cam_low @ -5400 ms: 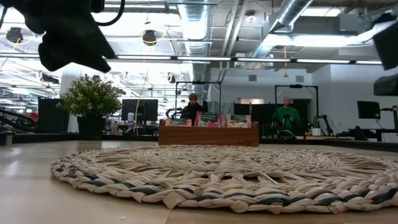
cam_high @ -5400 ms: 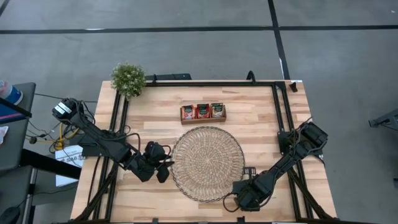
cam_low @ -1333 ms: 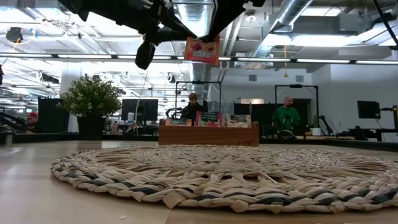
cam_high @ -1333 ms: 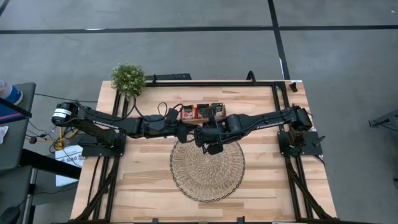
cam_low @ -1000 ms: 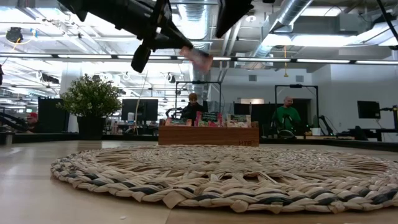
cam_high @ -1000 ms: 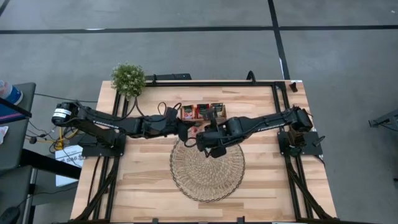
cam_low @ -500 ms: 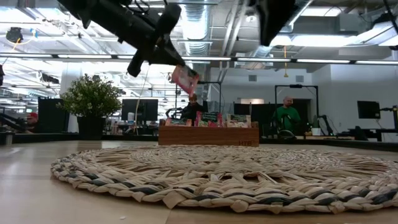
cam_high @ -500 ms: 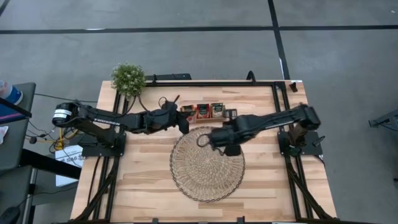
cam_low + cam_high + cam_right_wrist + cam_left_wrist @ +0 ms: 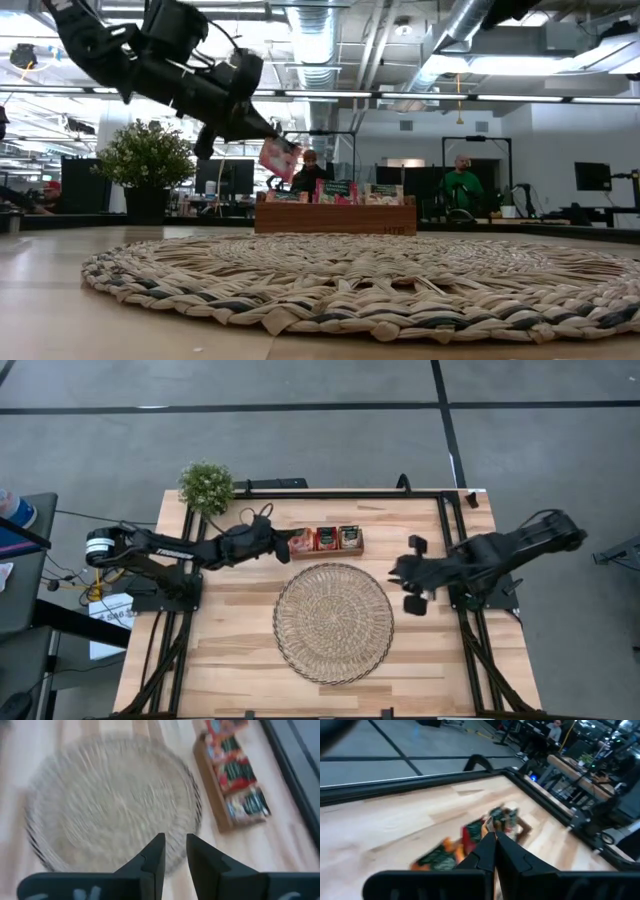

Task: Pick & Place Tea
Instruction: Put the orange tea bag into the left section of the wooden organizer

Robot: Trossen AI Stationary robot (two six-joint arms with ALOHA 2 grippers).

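My left gripper [image 9: 288, 546] reaches in from the table's left and is shut on a red tea sachet [image 9: 278, 160], above the left end of the wooden tray [image 9: 327, 550]. More tea sachets [image 9: 326, 538] stand upright in the tray's compartments near the far edge. My right gripper [image 9: 402, 574] hovers to the right of the round woven mat [image 9: 333, 622]. Its fingers [image 9: 152, 857] stand slightly open with nothing between them. My left gripper pinches the sachet's upper edge [image 9: 272, 146] between its two fingertips. The fingers slant down from the table's left. The sachet hangs tilted below them, clear of the tray and the table.
A small potted plant [image 9: 207, 485] stands at the far left corner. The mat fills the table's middle, just in front of the tray [image 9: 335, 217]. Bare wood lies to the left and right of the mat. People sit in the room beyond the table.
My left gripper has carried the sachet from above the mat's far rim toward the tray's left end and downward; the sachet now hangs lower and tilted. My right gripper has drawn away from the sachet, going toward the table's right edge.
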